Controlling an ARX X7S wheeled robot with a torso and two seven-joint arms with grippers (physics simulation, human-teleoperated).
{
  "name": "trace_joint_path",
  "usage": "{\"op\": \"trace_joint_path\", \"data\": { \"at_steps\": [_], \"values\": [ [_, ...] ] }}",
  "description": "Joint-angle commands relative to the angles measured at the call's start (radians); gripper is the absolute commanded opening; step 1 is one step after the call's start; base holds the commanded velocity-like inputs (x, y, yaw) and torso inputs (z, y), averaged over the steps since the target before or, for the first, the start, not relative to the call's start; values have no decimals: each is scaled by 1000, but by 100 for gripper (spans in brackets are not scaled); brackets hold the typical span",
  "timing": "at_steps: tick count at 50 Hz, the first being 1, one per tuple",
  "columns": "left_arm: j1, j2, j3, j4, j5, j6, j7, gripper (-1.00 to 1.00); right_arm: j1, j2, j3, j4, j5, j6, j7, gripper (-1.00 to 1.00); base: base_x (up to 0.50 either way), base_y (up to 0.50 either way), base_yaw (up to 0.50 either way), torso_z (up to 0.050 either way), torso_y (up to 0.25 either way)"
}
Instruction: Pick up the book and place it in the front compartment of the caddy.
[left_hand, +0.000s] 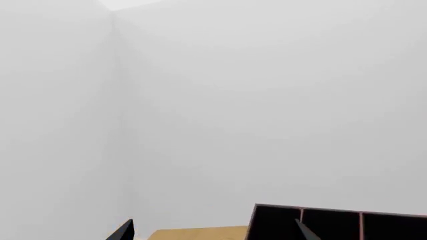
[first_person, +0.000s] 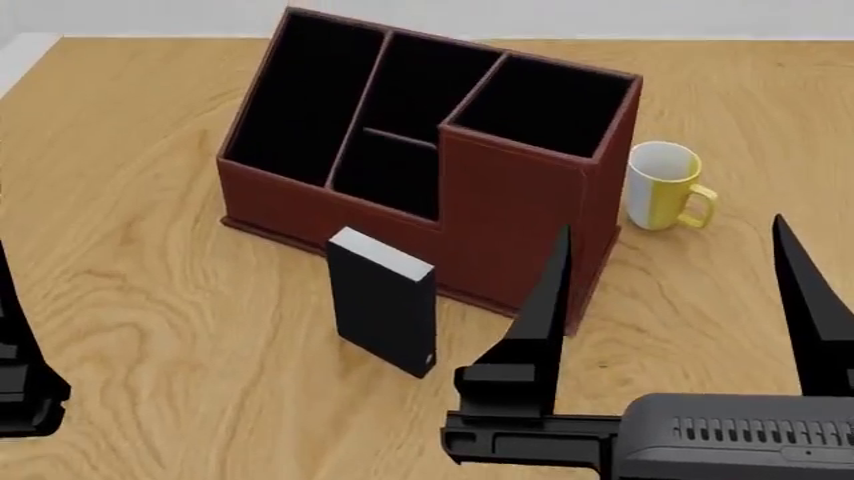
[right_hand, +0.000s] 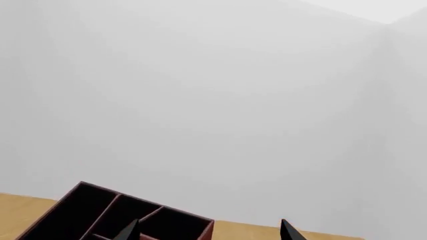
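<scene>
- The book (first_person: 384, 300) stands upright on the desk (first_person: 160, 330), just in front of the caddy (first_person: 427, 160), close to its low front wall; whether the two touch I cannot tell.
- From the right gripper (first_person: 674, 285) the book lies at about nine o'clock in the head view, near and slightly higher in the picture. The left gripper (first_person: 20, 380) shows only as a dark part at the picture's left edge, with the book at about two o'clock from it and further off.
- The book's long axis is vertical. Its broad black cover faces the robot and its narrow spine edge angles toward four o'clock.
- By my judgement the right arm is the nearer one and would have to swing left to straddle the book's thin sides.
- The right gripper's two black fingers stand well apart, with nothing between them. The left gripper's state cannot be told: too little of it shows.
- The front compartment is probably the small low one behind the book, at twelve o'clock from it.
- A white-and-yellow mug (first_person: 663, 186) sits at three o'clock from the caddy, apart from it.
- No brand, label or readable writing shows on anything.
</scene>
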Motion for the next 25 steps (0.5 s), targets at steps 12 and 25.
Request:
{"op": "trace_joint_path", "data": {
  "at_steps": [12,25],
  "values": [
    [-1,2,3,6,9,30,27,100,41,16,-39,-22,-5,-34,11,100,420,262,0,0,2],
    [-11,0,16,3,7,37,26,100,83,53,-117,-17,-13,-97,33,100,422,203,0,0,2]
  ]
}}
